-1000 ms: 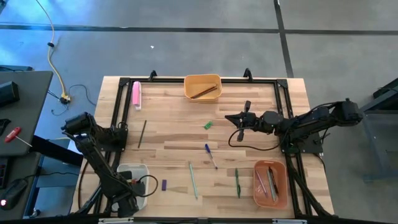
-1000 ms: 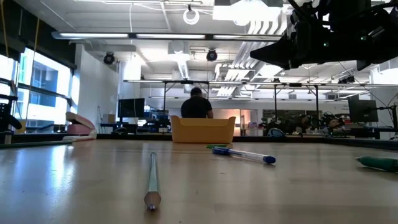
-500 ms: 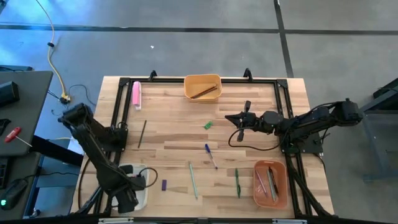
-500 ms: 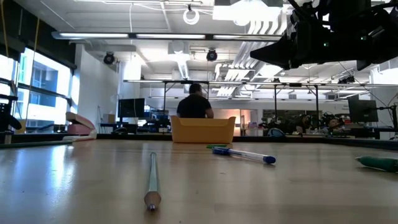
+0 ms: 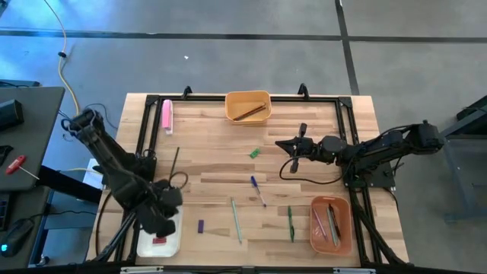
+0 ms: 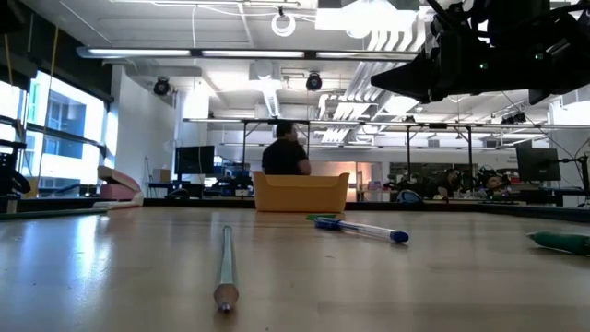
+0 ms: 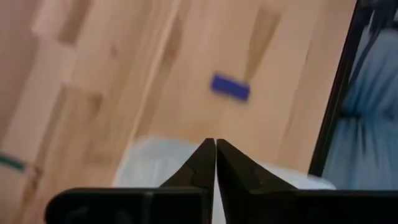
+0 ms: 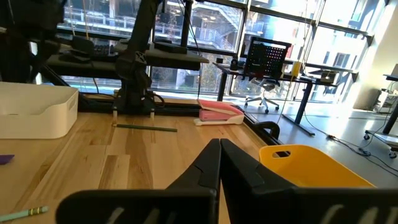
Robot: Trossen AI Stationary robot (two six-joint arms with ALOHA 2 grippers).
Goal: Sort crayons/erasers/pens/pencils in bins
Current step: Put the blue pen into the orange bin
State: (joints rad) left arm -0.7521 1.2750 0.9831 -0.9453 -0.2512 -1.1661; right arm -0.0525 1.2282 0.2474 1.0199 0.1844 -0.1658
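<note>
Landmark: the yellow-orange bin (image 5: 247, 106), at the middle of the table's far edge. I list everything from it.

1. Yellow-orange bin: holds two brown pencils (image 5: 249, 113), lying aslant, their long axes running corner to corner of the bin.
2. Green crayon piece (image 5: 254, 153): short stub, just toward me from the bin, tilted.
3. Blue pen (image 5: 259, 190): further toward me, on bare wood; long axis diagonal, near end swung toward the salmon side.
4. Teal pen (image 5: 237, 221): near the front edge; long axis almost front-to-back.
5. Green pen (image 5: 290, 224): beside the salmon-orange bin (image 5: 331, 225); long axis front-to-back.
6. Salmon-orange bin, front corner on the right arm's side: several pens inside, all lying lengthwise front-to-back.
7. Dark pencil (image 5: 173, 164): left of the landmark and toward me; long axis front-to-back, slightly leaning.
8. Purple piece (image 5: 201, 226): short stub on the wood just beside the white bin (image 5: 160, 242).
9. White bin, front corner on the left arm's side: a red piece (image 5: 159, 240) lies in it.
10. Pink bar (image 5: 166, 116): left of the landmark, along the frame.
11. Left gripper (image 7: 215, 146): over the white bin's far end; I see its fingers pressed together, holding nothing.
12. Right gripper (image 5: 286, 144): raised above the table, right of the green crayon piece; fingers pressed together, nothing held.
</note>
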